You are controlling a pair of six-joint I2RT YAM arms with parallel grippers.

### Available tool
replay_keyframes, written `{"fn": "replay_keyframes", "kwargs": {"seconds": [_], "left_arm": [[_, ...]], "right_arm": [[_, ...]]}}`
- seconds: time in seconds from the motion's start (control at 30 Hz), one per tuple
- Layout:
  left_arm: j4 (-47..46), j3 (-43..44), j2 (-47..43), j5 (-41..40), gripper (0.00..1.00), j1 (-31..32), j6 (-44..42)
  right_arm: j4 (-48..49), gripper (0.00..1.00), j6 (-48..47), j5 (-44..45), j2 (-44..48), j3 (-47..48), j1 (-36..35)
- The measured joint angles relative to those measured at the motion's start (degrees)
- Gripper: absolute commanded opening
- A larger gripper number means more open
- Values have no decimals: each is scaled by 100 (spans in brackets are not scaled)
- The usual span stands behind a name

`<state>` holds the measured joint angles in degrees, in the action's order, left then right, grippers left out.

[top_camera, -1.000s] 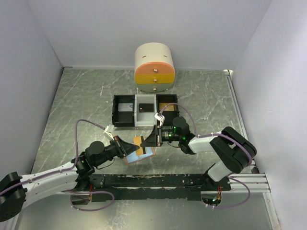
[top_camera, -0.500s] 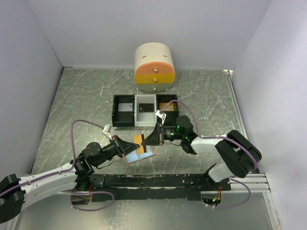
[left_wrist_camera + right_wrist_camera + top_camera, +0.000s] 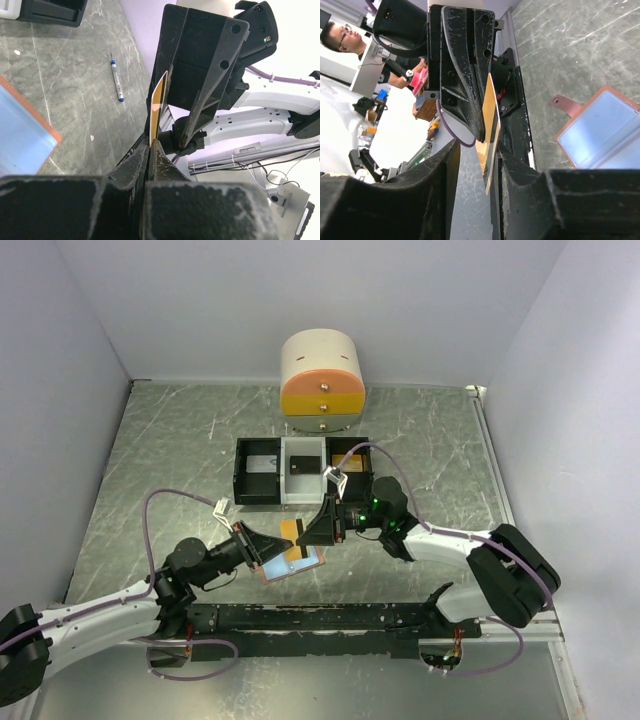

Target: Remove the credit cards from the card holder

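An orange-gold credit card (image 3: 291, 537) stands on edge above the table, and my left gripper (image 3: 278, 545) is shut on its near edge. In the left wrist view the card (image 3: 158, 105) rises from the closed left gripper (image 3: 150, 143). My right gripper (image 3: 305, 536) faces it from the right. In the right wrist view the right gripper (image 3: 477, 146) is open around the card (image 3: 490, 131), with a gap on the left side. The tan card holder (image 3: 296, 566) lies open on the table below, its blue lining (image 3: 600, 127) showing.
A row of black and white trays (image 3: 300, 498) sits behind the grippers, with whitish, dark and orange-gold cards in them. A round cream and orange drawer unit (image 3: 322, 370) stands at the back. A blue-white pen (image 3: 116, 80) lies on the table to the right.
The right arm's elbow has swung further right and lower. Both grippers and the card stay in nearly the same spot.
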<state>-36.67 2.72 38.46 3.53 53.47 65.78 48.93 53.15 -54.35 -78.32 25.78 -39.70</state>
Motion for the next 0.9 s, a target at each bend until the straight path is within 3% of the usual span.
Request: {"fn": "replay_keyframes", "kwargs": {"seconds": [0.33, 0.6, 0.9], "left_arm": [[-157, 0, -20, 81, 7, 0, -26], [-289, 9, 55, 170, 7, 0, -120], [-306, 127, 87, 470, 7, 0, -393]], "right_arm": [[-28, 19, 83, -116, 72, 46, 13], [92, 51, 243, -284, 72, 90, 7], [-824, 65, -334, 4, 608, 348, 7]]}}
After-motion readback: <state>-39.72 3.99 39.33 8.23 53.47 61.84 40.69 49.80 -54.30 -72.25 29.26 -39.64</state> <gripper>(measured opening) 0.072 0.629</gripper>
